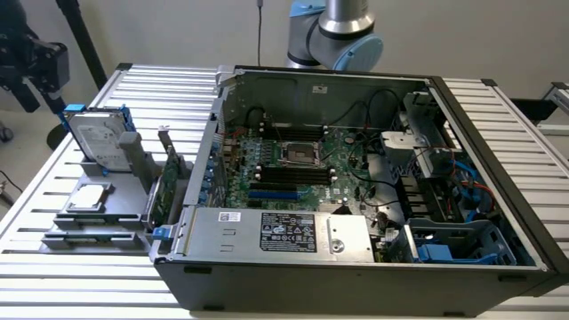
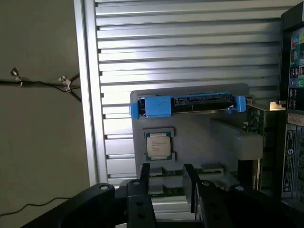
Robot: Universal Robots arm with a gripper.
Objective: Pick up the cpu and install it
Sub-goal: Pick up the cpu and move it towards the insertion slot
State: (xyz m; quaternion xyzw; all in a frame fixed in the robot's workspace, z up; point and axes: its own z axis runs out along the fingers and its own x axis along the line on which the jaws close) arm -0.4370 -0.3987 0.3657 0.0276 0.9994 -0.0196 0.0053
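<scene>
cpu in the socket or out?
Out. The cpu lies flat in the gray holder outside the case, apart from the motherboard socket.

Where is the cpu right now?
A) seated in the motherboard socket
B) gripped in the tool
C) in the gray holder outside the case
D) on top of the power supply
C: the cpu lies flat in a recess of the gray holder, near the hard drive and outside the computer case. The tool is open and holds nothing.
</scene>
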